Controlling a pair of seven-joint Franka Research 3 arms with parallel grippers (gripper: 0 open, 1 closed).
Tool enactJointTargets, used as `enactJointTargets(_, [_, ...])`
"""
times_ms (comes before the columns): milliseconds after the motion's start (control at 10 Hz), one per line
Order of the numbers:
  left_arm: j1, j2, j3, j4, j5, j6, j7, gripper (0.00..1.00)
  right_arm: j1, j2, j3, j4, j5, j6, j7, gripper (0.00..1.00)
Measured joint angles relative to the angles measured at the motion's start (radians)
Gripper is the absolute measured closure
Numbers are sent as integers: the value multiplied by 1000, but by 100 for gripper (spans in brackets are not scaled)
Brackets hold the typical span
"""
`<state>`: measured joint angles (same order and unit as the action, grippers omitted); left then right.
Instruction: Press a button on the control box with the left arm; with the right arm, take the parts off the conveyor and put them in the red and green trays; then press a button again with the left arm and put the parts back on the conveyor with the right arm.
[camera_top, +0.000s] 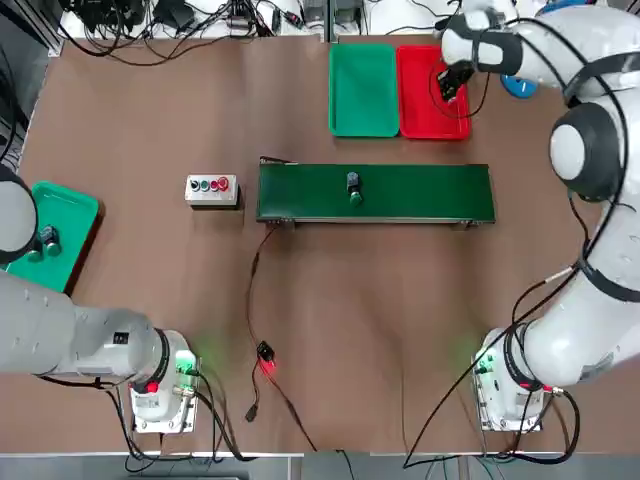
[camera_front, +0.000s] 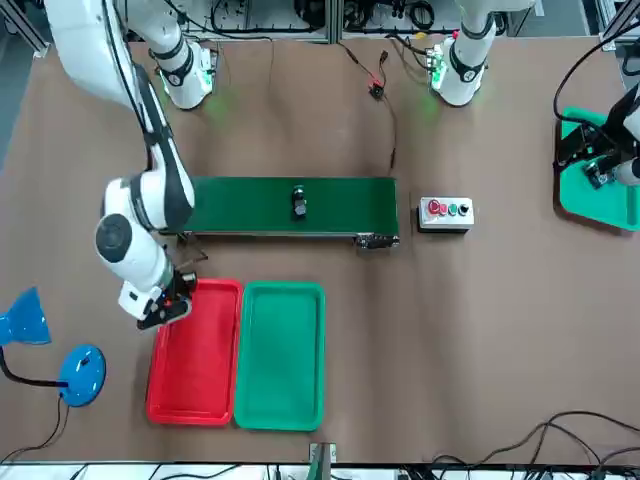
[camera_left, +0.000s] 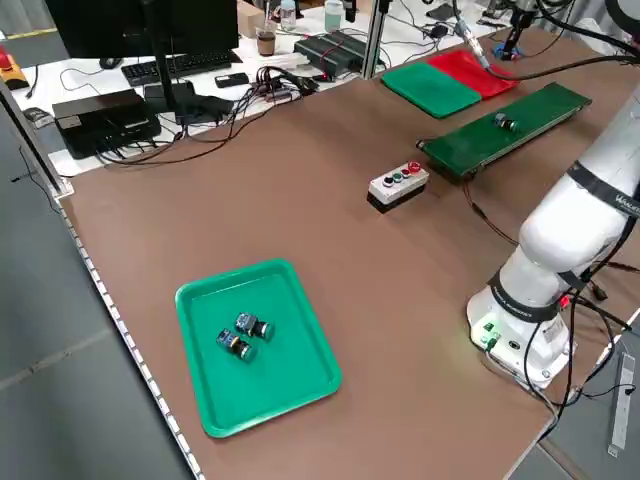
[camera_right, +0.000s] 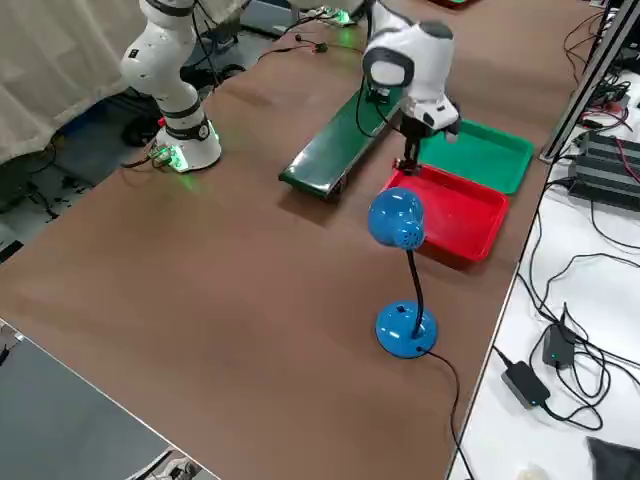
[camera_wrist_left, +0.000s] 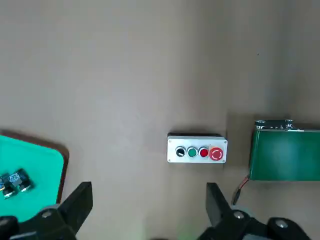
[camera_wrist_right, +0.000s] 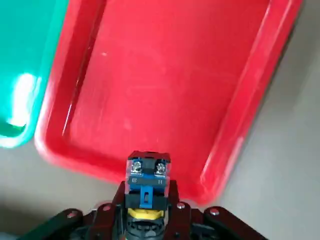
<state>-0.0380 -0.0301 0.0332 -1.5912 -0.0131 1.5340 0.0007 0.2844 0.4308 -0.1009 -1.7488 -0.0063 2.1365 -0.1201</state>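
My right gripper (camera_top: 450, 82) hangs over the red tray (camera_top: 422, 112), near its edge on the conveyor side. In the right wrist view the gripper (camera_wrist_right: 147, 207) is shut on one part (camera_wrist_right: 148, 172), a dark piece with a blue top and metal terminals; its cap is hidden. The green tray (camera_top: 363, 90) sits beside the red one. A second part (camera_top: 354, 186), green-capped, rests midway along the conveyor (camera_top: 420, 193). The control box (camera_top: 212, 190) stands off the belt's left end. My left gripper (camera_wrist_left: 147, 210) is open, raised well back from the box (camera_wrist_left: 196, 149).
A teal tray (camera_top: 70, 215) with two small pieces lies at the table's left edge, under the left arm. A blue desk lamp (camera_front: 40, 335) stands just beyond the red tray. Loose cables (camera_top: 262, 355) run from the conveyor toward the arm bases.
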Motion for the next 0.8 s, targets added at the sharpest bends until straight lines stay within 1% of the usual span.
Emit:
enactJointTargets(100, [0, 0, 0, 0, 0, 0, 0, 0, -1, -49, 0, -31, 0, -42, -7, 67])
enactJointTargets(200, [0, 0, 0, 0, 0, 0, 0, 0, -3, -96, -1, -90, 0, -47, -12, 67])
enactJointTargets(300, [0, 0, -1, 0, 0, 0, 0, 0, -10, -144, -3, -165, 0, -40, -27, 67])
enactJointTargets(500, [0, 0, -1, 0, 0, 0, 0, 0, -36, -230, -5, -336, 0, 51, -58, 67])
enactJointTargets(600, [0, 0, -1, 0, 0, 0, 0, 0, -46, -258, -5, -404, 0, 92, -69, 67])
enactJointTargets(800, [0, 0, -1, 0, 0, 0, 0, 0, -52, -296, -4, -485, 0, 123, -72, 67])
